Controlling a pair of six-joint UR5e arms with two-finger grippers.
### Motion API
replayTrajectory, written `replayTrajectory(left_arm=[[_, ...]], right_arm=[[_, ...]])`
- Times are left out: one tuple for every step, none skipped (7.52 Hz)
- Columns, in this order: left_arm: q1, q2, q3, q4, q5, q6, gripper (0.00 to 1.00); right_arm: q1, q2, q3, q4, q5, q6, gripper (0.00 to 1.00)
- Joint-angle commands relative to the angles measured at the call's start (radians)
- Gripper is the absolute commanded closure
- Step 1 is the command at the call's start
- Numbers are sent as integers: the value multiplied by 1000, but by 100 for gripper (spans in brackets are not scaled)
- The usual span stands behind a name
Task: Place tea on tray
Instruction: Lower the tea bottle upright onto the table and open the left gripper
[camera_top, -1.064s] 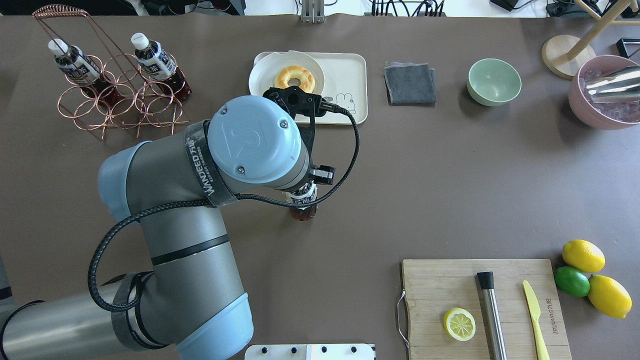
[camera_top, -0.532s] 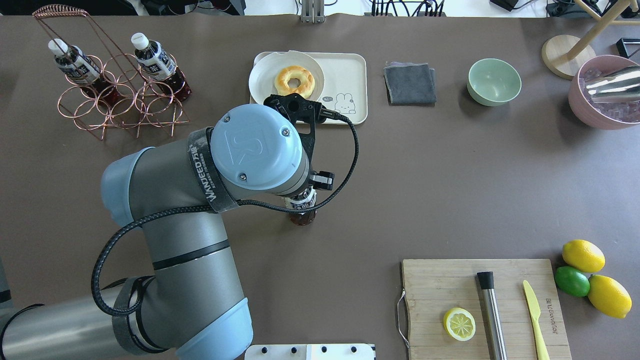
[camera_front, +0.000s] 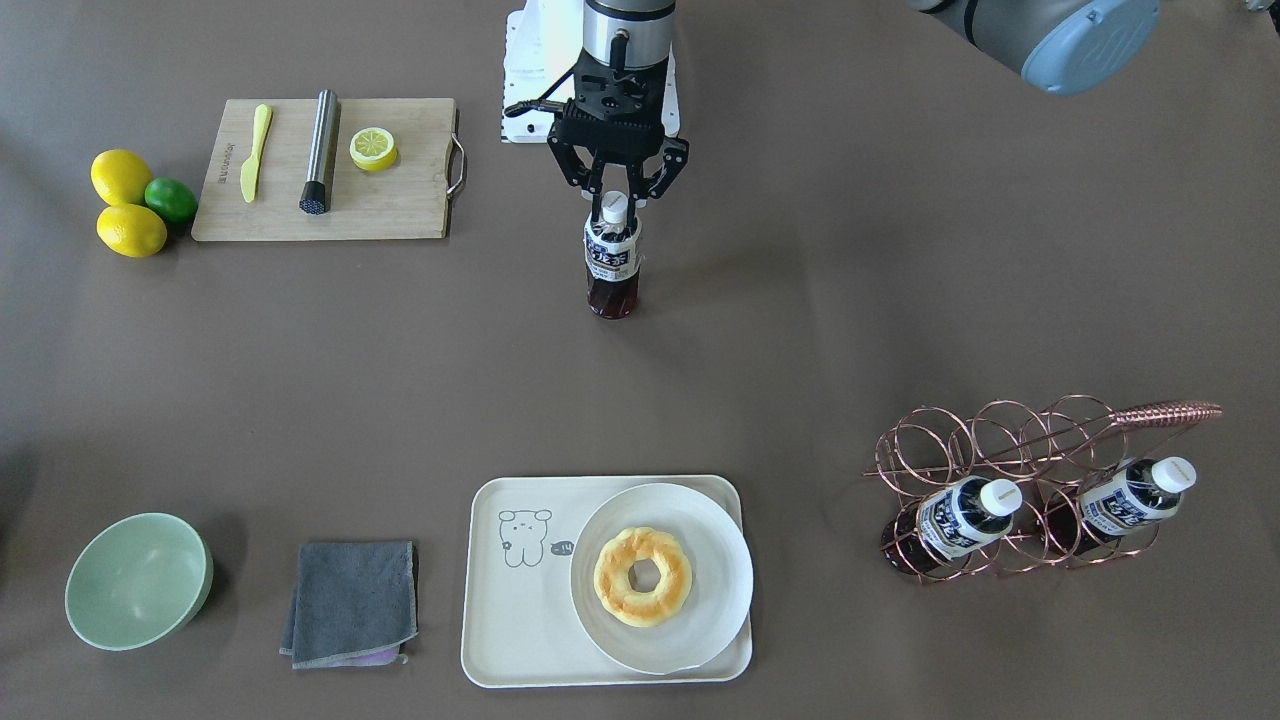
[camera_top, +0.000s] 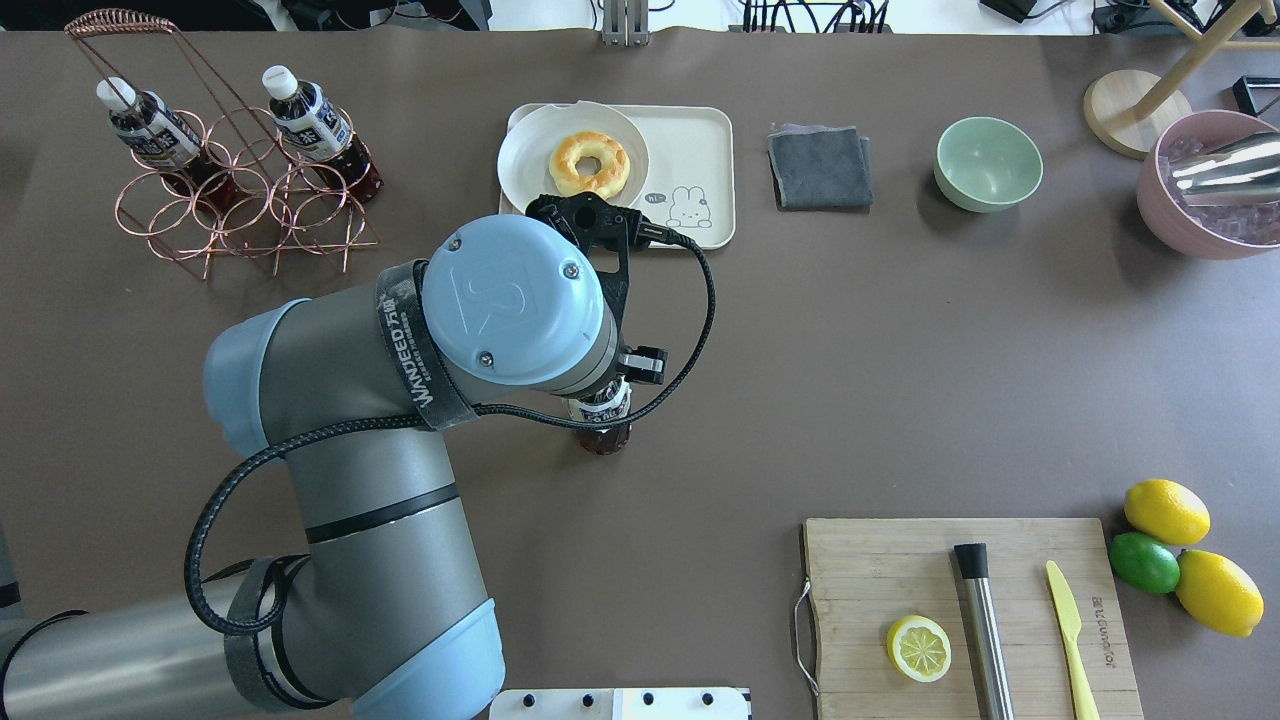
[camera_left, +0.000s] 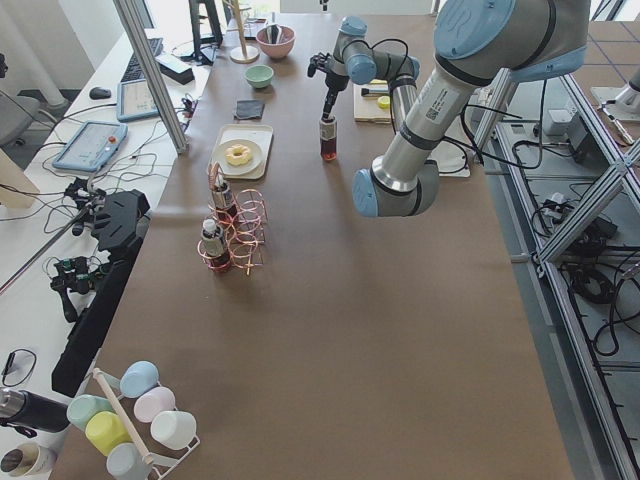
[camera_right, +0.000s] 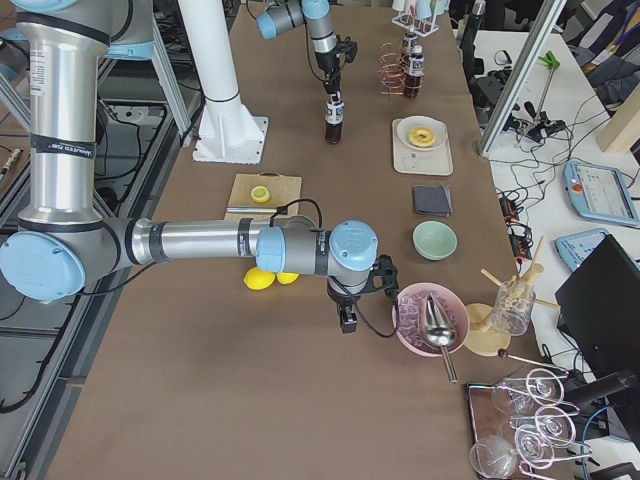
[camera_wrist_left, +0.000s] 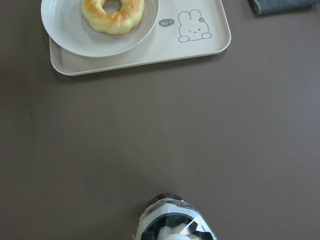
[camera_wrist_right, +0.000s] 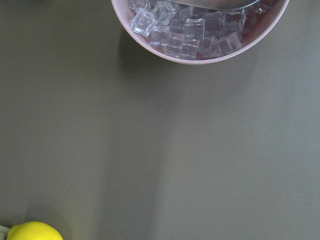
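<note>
The left end effector (camera_front: 613, 203) is closed on the white-capped neck of the tea (camera_front: 611, 265), which is upright directly beneath it. The tray (camera_front: 515, 615) (carrying a plate (camera_front: 722, 560) with a doughnut (camera_front: 643, 577)) lies on the worktop (camera_front: 850, 320) well ahead of that end effector, apart from the tea. Whether the right end effector (camera_right: 348, 320) is wide or narrow cannot be told.

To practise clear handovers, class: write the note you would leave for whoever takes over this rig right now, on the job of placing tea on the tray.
Left gripper: shut on the tea at its cap, bottle upright over mid-table.
Right gripper: beside the pink ice bowl; cannot tell whether it is open or shut.
Tray: far side from the robot; a plate with a doughnut fills one half, and the bunny half is bare.
Done: tea grasped.
Left: carry it to the bare half, set it upright, release.
</note>
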Motion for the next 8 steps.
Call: replayTrajectory(left_arm=[[0,3,1,-6,0,0,78],[0,3,1,-8,0,0,44],[0,1,1,-8,0,1,26],[0,1,-2,-8,-2,4,5],[-3,1,-14,-6,-2,6,4],[-21,3,-34,-6,-2,10,4],[-64,13,-46,-3,-9,15,4],[-104,59,-89,2,-20,80,4]], right_arm=[[0,0,-2,0,0,0,0],[0,0,-2,0,0,0,0],[0,2,-2,0,0,0,0],[-2,3,0,2,0,0,0],[-8,23,2,2,-8,1,0],[-24,50,11,2,-6,71,0],[-90,70,53,5,-8,186,0],[-159,90,96,58,-11,318,0]])
